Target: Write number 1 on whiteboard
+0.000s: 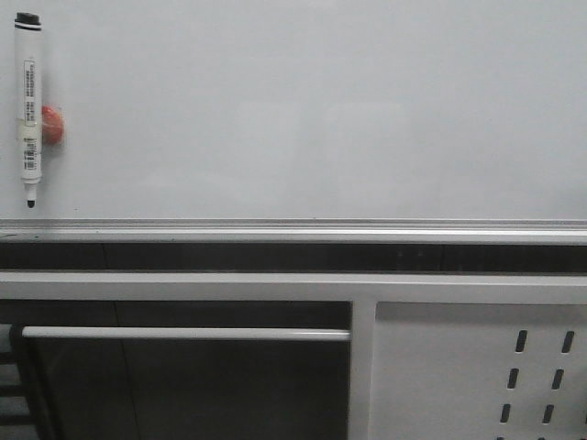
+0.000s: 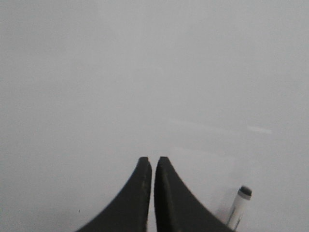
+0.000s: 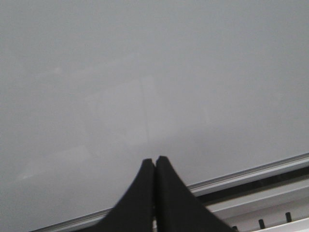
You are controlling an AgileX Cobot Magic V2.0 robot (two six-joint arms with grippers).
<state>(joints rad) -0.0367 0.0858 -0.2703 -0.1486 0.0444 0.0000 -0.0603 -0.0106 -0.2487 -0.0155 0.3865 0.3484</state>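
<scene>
Whiteboard (image 1: 312,110) fills the front view from about the 9 to the 3 line upward, and I read no writing or strokes on it. Its silver edge strip (image 1: 293,223) runs the full width just under centre.

Marker (image 1: 30,110) hangs upright at 10 o'clock on the front view, dark cap up, tip down, tip stopping just above the edge strip. The white barrel has a printed label and what looks like a barcode; too small, I can't read brand or text. A small red-orange holder (image 1: 52,126) sits right beside the barrel, touching it. I can't tell whether it is a clip or a magnet.

Below the strip: a dark gap, then a white frame rail (image 1: 293,286). A horizontal bar (image 1: 183,334) sits at 7 o'clock, and the white metal panel with slot holes (image 1: 477,376) is at 5 o'clock. No counter is in view.

Left gripper (image 2: 153,161): jaws closed, tips nearly touching with only a hairline between them, nothing held. The left wrist view shows the marker (image 2: 240,207) close to the jaws but apart from them, with blank board everywhere else.

Right gripper (image 3: 154,160): jaws closed tip to tip, empty. It faces bare board, with the edge strip (image 3: 251,175) and the slotted panel (image 3: 270,223) crossing that view near the jaws.

Open room: the board from 11 through 3 o'clock on the front view is unobstructed; the only hard edge nearby is the strip along its lower side.
</scene>
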